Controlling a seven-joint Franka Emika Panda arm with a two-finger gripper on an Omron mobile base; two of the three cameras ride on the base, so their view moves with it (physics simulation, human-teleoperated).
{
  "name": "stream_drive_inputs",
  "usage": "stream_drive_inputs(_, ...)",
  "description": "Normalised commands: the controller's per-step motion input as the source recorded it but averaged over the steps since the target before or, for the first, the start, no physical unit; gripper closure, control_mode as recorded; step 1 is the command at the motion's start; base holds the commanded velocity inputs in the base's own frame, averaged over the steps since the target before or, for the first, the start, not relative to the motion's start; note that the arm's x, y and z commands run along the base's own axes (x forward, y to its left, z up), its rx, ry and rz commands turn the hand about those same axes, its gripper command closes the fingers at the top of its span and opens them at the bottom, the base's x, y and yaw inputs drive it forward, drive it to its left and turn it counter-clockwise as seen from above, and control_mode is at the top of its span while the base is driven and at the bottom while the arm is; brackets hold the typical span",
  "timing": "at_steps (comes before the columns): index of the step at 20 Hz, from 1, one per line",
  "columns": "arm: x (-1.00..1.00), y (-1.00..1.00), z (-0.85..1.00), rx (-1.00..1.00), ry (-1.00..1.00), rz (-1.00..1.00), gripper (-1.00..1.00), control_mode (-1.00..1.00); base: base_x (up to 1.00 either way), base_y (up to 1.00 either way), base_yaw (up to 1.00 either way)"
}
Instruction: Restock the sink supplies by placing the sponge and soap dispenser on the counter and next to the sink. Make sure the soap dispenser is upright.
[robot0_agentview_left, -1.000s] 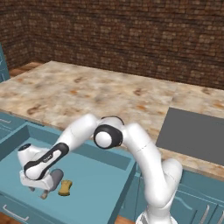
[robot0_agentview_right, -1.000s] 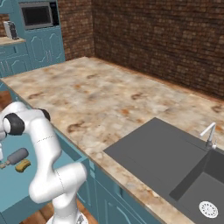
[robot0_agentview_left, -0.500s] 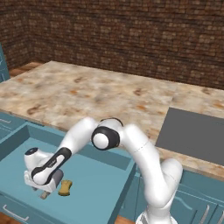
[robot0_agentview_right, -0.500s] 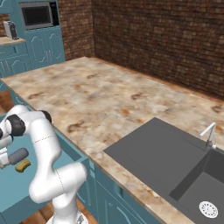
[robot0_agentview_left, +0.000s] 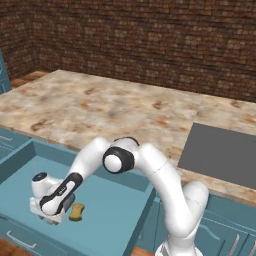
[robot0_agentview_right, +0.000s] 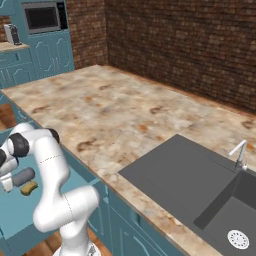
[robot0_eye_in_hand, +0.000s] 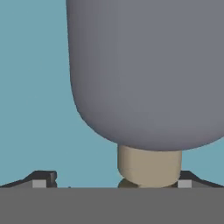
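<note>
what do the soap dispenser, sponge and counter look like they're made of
Soap dispenser: smooth matte grey body with a tan neck, probably plastic. Sponge: dull tan-yellow with a pinched middle, likely foam, though no pores show. Counter: beige slab with orange-brown blotches, apparently polished marbled stone.

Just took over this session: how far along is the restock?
Nothing is placed yet: the sponge and the soap dispenser both lie in the open drawer. In hand: the open gripper is lowered over the dispenser's neck, not closed. Left: grasp it, stand it upright on the counter by the sink, then the sponge.
</note>
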Motion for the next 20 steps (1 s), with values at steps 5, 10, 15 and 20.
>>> stream_drive_inputs(5, 0.03, -0.29, -0.05, 0.05, -0.06, 0.00, -1.00, -1.00, 0.00, 0.00, 0.00)
stream_drive_inputs(10, 0.06, -0.51, 0.00, 0.08, -0.12, 0.00, -1.00, -1.00, 0.00, 0.00, 0.00)
stream_drive_inputs(15, -0.03, -0.26, -0.16, 0.01, -0.04, 0.00, 1.00, -1.00, 0.00, 0.00, 0.00)
stream_drive_inputs(20, 0.00, -0.03, -0.02, 0.04, -0.07, 0.00, 1.00, -1.00, 0.00, 0.00, 0.00)
